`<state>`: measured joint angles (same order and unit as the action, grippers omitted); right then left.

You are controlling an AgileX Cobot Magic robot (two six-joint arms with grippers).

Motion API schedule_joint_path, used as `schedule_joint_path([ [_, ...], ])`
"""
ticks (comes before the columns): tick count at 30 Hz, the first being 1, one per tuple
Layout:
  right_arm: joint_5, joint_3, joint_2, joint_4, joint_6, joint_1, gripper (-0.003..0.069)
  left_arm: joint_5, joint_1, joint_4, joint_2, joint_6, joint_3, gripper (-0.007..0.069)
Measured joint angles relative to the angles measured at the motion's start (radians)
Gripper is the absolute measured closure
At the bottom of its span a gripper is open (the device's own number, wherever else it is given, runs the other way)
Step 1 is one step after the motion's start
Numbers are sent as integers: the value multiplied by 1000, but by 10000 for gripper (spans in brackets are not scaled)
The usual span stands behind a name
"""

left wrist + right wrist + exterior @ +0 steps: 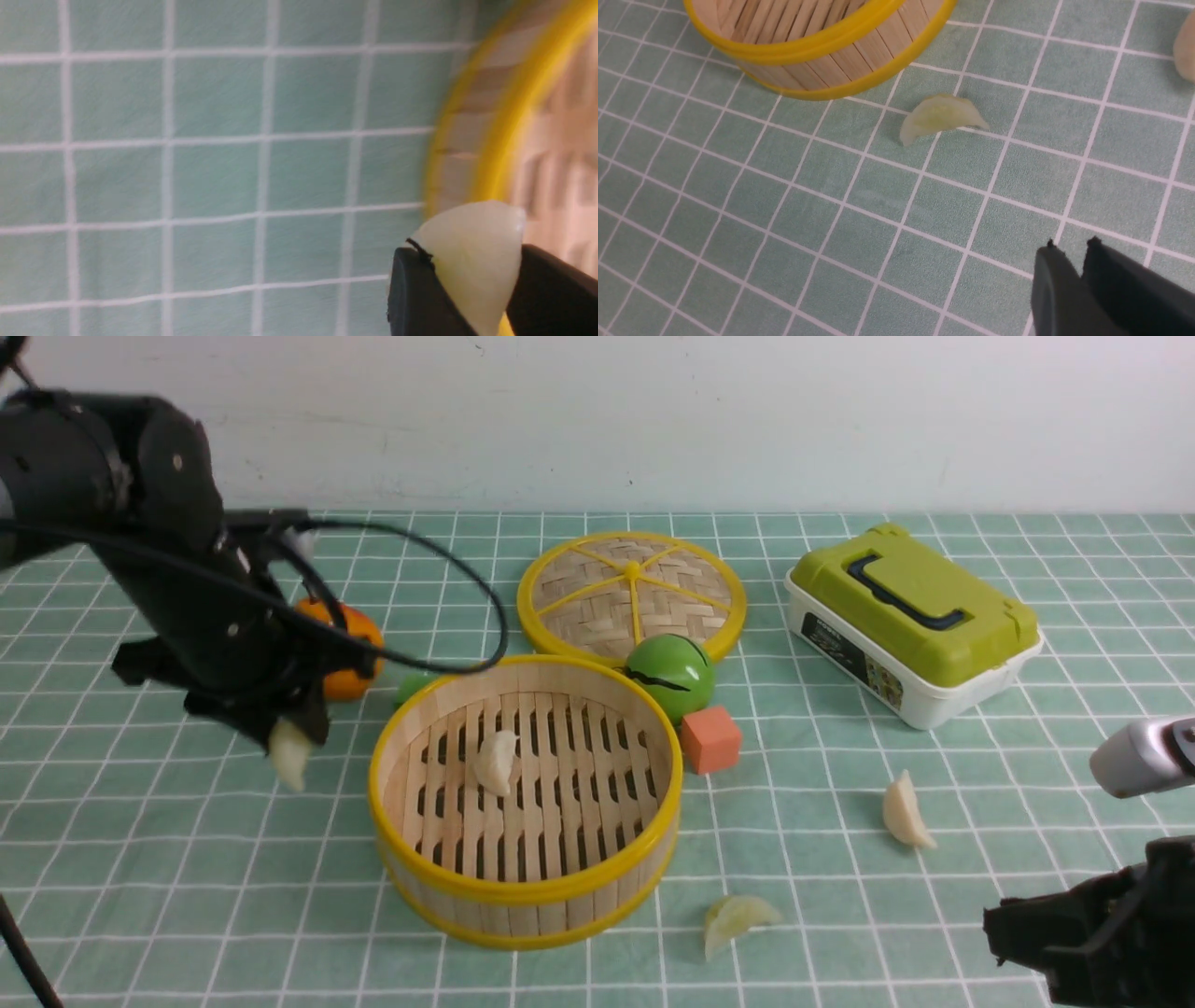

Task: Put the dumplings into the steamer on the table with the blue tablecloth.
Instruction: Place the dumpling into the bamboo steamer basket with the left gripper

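Observation:
The steamer [523,891] stands mid-table on the teal grid cloth [140,859], with one dumpling [496,761] on its slatted floor. My left gripper [285,747] is shut on a second dumpling [290,756], held above the cloth just left of the steamer's rim; in the left wrist view the dumpling [472,256] sits between the black fingers [420,298] beside the rim [514,116]. A third dumpling [736,919] lies in front of the steamer and shows in the right wrist view [938,119]. A fourth [906,812] lies to the right. My right gripper [1071,247] is partly open and empty near the front right.
The flat woven lid [632,593] lies behind the steamer. A green ball [670,674] and an orange cube [710,739] sit by its far right side. An orange fruit [350,649] is behind my left arm. A green-lidded box [910,621] stands at the right.

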<state>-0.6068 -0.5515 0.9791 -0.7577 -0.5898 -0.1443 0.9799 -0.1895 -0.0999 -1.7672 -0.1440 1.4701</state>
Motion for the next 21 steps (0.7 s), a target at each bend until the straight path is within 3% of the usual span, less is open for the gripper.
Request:
schedule_joint_path([
  [5, 3, 0, 0, -1, 0, 0, 564, -124, -134, -129, -7, -9, 45, 386],
  [8, 3, 0, 0, -1, 0, 0, 564, -232, -220, -138, -59, -43, 46, 386],
  [16, 3, 0, 0, -1, 0, 0, 564, -395, -312, 23, -236, -238, 49, 386],
  [21, 3, 0, 0, -1, 0, 0, 564, -416, -320, 58, -252, -258, 56, 386],
])
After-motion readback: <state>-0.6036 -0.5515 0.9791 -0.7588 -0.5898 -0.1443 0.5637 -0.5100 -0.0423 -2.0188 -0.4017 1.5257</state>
